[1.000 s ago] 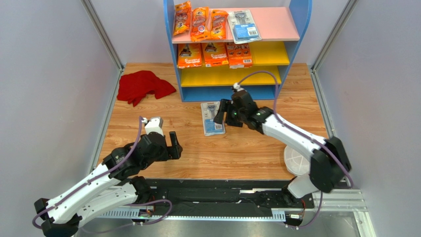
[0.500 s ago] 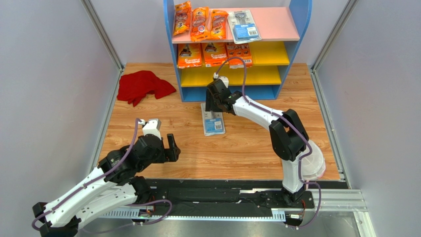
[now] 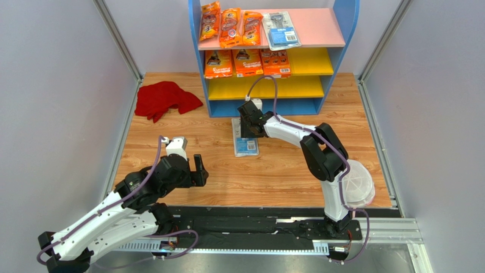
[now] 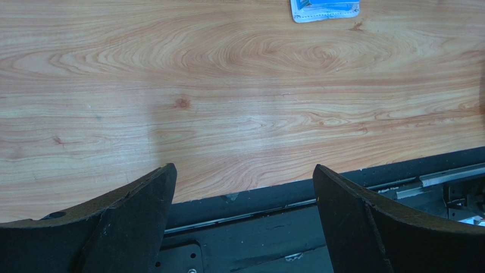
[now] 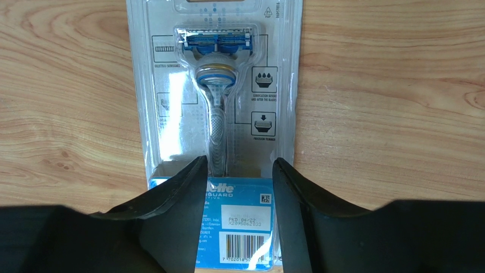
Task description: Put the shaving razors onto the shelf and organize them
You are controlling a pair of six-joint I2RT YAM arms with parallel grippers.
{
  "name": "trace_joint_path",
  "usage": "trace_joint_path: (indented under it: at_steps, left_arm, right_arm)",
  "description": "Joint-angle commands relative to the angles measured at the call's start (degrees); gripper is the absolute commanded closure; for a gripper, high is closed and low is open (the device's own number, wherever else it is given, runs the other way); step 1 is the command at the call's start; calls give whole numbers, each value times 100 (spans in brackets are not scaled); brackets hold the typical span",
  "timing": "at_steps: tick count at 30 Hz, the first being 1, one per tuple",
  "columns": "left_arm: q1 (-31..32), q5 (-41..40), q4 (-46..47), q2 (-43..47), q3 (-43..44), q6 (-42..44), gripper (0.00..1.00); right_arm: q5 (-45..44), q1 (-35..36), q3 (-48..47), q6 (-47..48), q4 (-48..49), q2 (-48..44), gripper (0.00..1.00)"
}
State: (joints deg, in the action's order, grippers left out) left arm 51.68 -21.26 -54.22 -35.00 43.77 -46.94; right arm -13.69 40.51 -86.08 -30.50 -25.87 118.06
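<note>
A grey-blue blister card with one razor (image 3: 247, 143) lies flat on the wooden table in front of the shelf (image 3: 348, 34). My right gripper (image 3: 249, 121) hangs over the card's far end, jaws open and empty. In the right wrist view the card (image 5: 216, 108) fills the middle and my right gripper (image 5: 239, 164) straddles its blue label. On the pink top board lie three orange bags (image 3: 230, 26) and a blister card (image 3: 282, 28). Three orange boxes (image 3: 247, 62) lie on the upper yellow board. My left gripper (image 3: 197, 168) is open and empty near the table's front edge; the left wrist view shows it (image 4: 243, 172) and a card corner (image 4: 324, 8).
A red cloth (image 3: 165, 99) lies at the back left of the table. A round white dish (image 3: 357, 185) sits at the front right beside the right arm's base. A black rail (image 4: 273, 227) runs along the table's near edge. Grey walls close in both sides.
My right arm has swung left and turned, from beside the card's right edge to above its far end. My left arm has barely moved.
</note>
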Motion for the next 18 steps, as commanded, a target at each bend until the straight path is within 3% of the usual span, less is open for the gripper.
trace_joint_path:
  at_steps: [1,11,13,16,18]
  left_arm:
    - [9,69,104,2,-26,124,1]
    - [9,139,87,222,-123,44,1]
    - [9,148,95,213,-123,27,1]
    - [9,148,78,213,-123,18,1]
    - [9,165,78,239,-114,1,1]
  right_arm:
    - [-160,115,-23,-79,319,208,52]
    - [-99,132,162,-316,662,279,55]
    - [24,132,5,-299,462,445,62]
    - [112,194,-76,-272,215,569,98]
    - [147,290,274,-307,187,464,100]
